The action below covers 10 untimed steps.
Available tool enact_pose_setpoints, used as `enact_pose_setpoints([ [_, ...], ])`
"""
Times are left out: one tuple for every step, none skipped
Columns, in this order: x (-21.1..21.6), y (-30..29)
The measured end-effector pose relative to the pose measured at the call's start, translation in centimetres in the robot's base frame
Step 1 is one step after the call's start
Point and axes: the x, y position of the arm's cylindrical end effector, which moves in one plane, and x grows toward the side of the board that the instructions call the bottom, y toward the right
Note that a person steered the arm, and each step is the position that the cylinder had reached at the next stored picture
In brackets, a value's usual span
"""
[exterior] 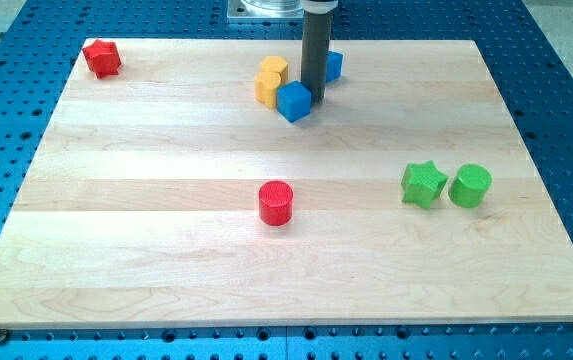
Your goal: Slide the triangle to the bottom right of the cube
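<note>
The wooden board [266, 250] lies on a blue perforated table [566, 120], and most of its blocks sit well apart from the work. My rod comes down at the far middle of the board, and my tip [315, 97] ends just right of the blue cube [294, 101], touching it or nearly so. There is no gripper here, so nothing opens, closes or holds anything; the tip only pushes.

The blue block [333, 66] just behind and right of the rod is partly hidden. I judge it to be the triangle, though its shape cannot be made out.

Two yellow blocks stand just left of the cube, the nearer one touching or almost touching it.

The risks, as I judge them:
- The tip stands between cube and triangle, so any leftward drift shoves the cube into the yellow blocks and moves the reference.
- Reaching the triangle's far side means going round it; a clipped corner would spin it away.
- A push off centre lets it slip past the tip.

The green star [424, 184], green cylinder [470, 186], red cylinder [276, 203] and red star [101, 57] lie clear.
</note>
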Motion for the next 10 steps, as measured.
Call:
enact_pose_setpoints([
  [0.0,-0.2],
  [-0.5,5.5],
  [-6.0,10.8],
  [-12.4,10.1],
  [-11.7,8.7],
  [-7.7,8.3],
  [-5.7,7.5],
  [-8.2,7.5],
  [-8.2,4.9],
  [-5.7,1.5],
])
